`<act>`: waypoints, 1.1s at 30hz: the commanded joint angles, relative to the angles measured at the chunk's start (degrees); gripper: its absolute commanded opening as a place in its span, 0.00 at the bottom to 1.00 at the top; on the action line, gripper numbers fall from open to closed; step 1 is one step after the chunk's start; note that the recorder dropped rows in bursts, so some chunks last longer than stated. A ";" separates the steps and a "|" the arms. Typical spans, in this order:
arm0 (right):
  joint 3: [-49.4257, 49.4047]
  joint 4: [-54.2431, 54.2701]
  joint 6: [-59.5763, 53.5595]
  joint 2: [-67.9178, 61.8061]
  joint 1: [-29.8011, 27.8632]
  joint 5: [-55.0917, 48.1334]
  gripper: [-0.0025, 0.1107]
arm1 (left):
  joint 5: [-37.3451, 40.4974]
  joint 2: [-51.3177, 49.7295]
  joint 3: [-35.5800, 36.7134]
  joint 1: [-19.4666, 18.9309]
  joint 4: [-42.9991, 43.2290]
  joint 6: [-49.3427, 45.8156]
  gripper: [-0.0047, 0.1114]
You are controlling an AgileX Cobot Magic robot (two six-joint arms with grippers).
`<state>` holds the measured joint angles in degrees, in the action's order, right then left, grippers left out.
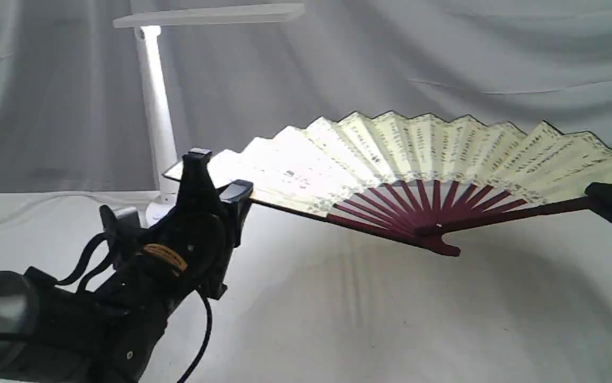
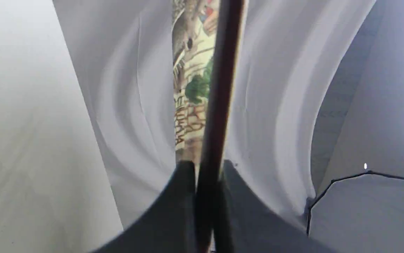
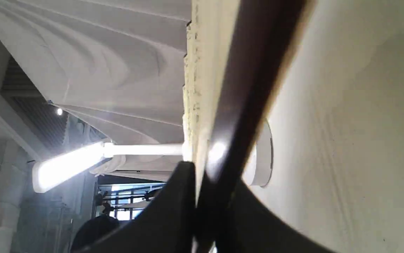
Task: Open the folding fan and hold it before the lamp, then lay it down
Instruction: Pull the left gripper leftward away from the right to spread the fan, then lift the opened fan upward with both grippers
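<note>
The folding fan (image 1: pixel 418 154) is spread wide and held above the table, cream leaf with black script, maroon ribs meeting at the pivot. My left gripper (image 1: pixel 220 183) is shut on the fan's left guard. At the right edge, my right gripper (image 1: pixel 601 199) is shut on the right guard. The white lamp (image 1: pixel 151 101) stands behind the fan's left end, its bar head lit. In the left wrist view the dark guard (image 2: pixel 219 105) runs between the gripper (image 2: pixel 207 168) and its fingers. The right wrist view shows the guard (image 3: pixel 251 88) in the gripper (image 3: pixel 209 172), with the lamp (image 3: pixel 82 165) beyond.
White cloth (image 1: pixel 338 319) covers the table and hangs as a backdrop (image 1: pixel 444 58). The lamp's round base (image 1: pixel 158 208) sits just behind my left gripper. The left arm's black body and cables (image 1: pixel 98 308) fill the lower left.
</note>
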<state>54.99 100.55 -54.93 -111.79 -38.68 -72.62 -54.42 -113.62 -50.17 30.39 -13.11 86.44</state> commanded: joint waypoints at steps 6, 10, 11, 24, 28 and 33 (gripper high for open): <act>-0.26 -0.60 -0.91 0.02 -0.82 2.66 0.02 | -9.88 1.39 2.57 2.49 -17.03 0.29 0.04; -0.26 -0.60 -0.18 0.02 -0.82 2.66 0.02 | -10.91 1.39 2.57 4.80 -23.31 -0.15 0.04; -0.26 -0.60 -0.16 0.02 -0.82 2.66 0.02 | -12.01 1.39 2.57 5.58 -24.89 -0.67 0.04; -0.26 -0.60 -0.01 0.02 -0.82 2.66 0.02 | -15.54 1.39 2.62 6.22 -27.02 -4.45 0.04; -0.26 -0.60 -0.02 0.02 -0.72 2.66 0.02 | -15.54 1.39 2.62 6.22 -27.52 -4.47 0.04; -0.26 -0.60 0.15 0.02 -0.72 2.66 0.02 | -15.54 1.39 3.55 6.22 -28.44 -4.32 0.04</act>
<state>54.99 100.27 -52.70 -111.79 -38.35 -73.92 -64.30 -113.62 -47.00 37.61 -32.76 80.09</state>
